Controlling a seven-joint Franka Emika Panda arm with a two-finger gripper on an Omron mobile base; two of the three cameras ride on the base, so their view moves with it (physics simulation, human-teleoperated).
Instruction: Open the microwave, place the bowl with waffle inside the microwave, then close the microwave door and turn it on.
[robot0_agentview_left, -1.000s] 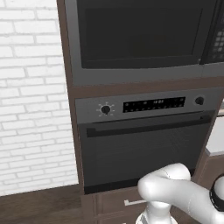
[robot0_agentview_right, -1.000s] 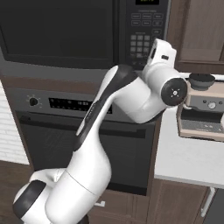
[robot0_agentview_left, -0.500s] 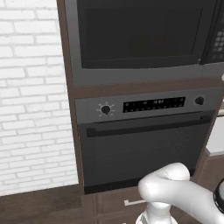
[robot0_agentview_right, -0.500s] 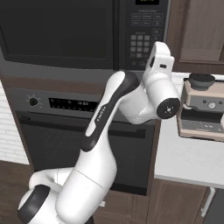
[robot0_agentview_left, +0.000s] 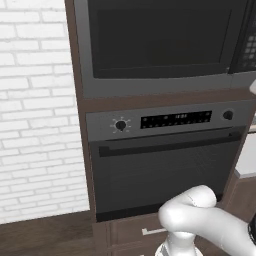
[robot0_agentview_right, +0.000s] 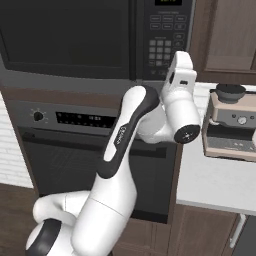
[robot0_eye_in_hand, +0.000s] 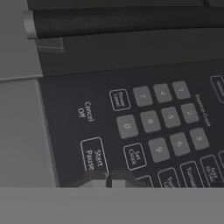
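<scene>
The microwave sits high in the wall cabinet, and the microwave door is closed flat against its front. Its dark bar handle runs beside the keypad. My gripper is shut, with nothing between its tips. It points straight at the keypad, just under the Start/Pause button. In the right base view the white hand is raised against the keypad's lower part. The bowl with waffle is out of view.
A grey oven with a knob and bar handle sits below the microwave. A coffee machine stands on the white counter to the right. A white brick wall is on the left.
The fingers have closed from partly open to shut. The wrist and forearm have sunk a little while the hand stayed at the keypad.
</scene>
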